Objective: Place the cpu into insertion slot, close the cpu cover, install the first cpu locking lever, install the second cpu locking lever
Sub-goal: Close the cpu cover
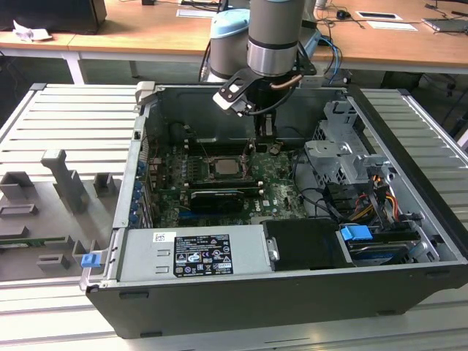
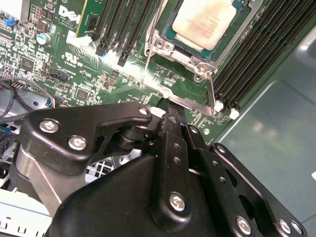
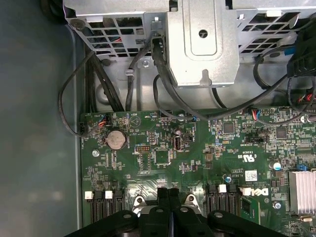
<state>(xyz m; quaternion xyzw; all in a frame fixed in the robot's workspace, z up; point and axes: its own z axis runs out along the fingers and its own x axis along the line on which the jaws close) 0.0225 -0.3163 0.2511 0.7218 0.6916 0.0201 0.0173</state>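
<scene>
The cpu (image 1: 223, 167), centre frame in the exterior view, sits seated in the insertion slot (image 2: 165, 47). The cpu cover (image 2: 185, 100) looks raised, not yet closed, its free edge touching the closed gripper (image 2: 170, 107). Locking appears undone.

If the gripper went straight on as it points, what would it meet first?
Probably the metal lever along the socket edge, right at the gripper tip; the cpu sits beside that line. Depth unclear.

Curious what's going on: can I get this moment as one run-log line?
pale silvery square cpu: seated | silver-grey metal frame cover: raised | black gripper: shut, at cover's edge
</scene>
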